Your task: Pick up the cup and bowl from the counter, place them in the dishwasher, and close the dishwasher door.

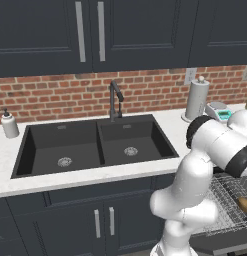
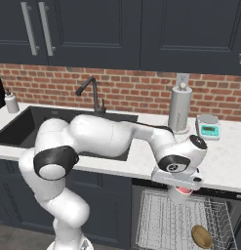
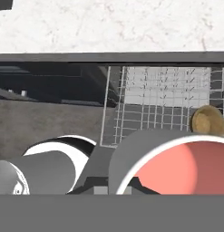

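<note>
My gripper hangs just in front of the counter edge, over the dishwasher's pulled-out silver wire rack. It is shut on the cup, a small pale cup with a red top. In the hand view the cup looms close at the lower right, its red inside facing the camera. The tan-brown bowl lies in the rack at the front right, below and right of the cup, and shows too in the hand view and the left base view. The dishwasher door stands open.
A paper-towel roll and a small scale stand on the counter behind the gripper. The black double sink with its faucet lies to the left, a white soap bottle beyond it. My arm spans the counter edge.
</note>
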